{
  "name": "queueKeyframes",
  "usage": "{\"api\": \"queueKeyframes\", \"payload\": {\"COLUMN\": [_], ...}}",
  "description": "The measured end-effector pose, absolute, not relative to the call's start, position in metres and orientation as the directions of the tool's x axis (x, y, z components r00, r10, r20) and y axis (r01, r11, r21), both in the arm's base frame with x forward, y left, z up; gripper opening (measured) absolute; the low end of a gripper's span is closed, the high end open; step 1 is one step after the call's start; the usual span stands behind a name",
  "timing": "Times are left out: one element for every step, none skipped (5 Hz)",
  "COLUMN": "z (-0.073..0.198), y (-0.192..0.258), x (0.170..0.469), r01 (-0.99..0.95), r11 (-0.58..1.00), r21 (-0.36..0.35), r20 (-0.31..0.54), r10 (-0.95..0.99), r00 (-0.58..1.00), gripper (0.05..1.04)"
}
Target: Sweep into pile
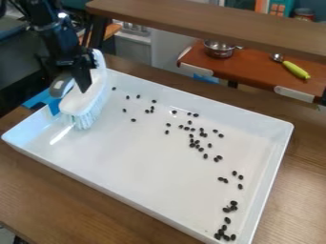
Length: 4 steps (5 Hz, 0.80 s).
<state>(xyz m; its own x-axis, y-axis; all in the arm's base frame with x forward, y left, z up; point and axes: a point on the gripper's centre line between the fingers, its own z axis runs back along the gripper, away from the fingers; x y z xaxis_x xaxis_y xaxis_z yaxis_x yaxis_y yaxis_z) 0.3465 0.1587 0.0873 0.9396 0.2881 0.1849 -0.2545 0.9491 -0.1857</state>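
Observation:
The black gripper (81,78) hangs over the upper left corner of the white tray (143,190), shut on the handle of a white brush (81,99). The brush stands tilted, its pale bristles down at the tray floor near the left wall. Small black beans (197,145) lie scattered in a loose band from the upper left of the tray, right of the brush, to its lower right corner. A denser cluster of beans (224,234) sits in that lower right corner.
A brown shelf (216,23) crosses above the tray's far side. Behind it, a red-brown surface (249,66) bears a metal pot (219,48) and a utensil with a yellow-green handle (296,69). Blue tape (41,100) is at the tray's left edge.

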Motion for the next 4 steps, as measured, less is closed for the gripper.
{"api": "queueKeyframes", "payload": {"z": [0.078, 0.077, 0.076, 0.074], "y": [0.155, 0.149, 0.141, 0.134], "x": [0.351, 0.36, 0.368, 0.37], "r01": [-0.282, -0.295, -0.308, -0.305], "r11": [0.943, 0.942, 0.938, 0.938], "r21": [-0.175, -0.162, -0.161, -0.166], "r20": [0.156, 0.151, 0.142, 0.124], "r10": [0.309, 0.319, 0.331, 0.326], "r00": [0.938, 0.936, 0.933, 0.937], "gripper": [0.484, 0.484, 0.484, 0.484]}}
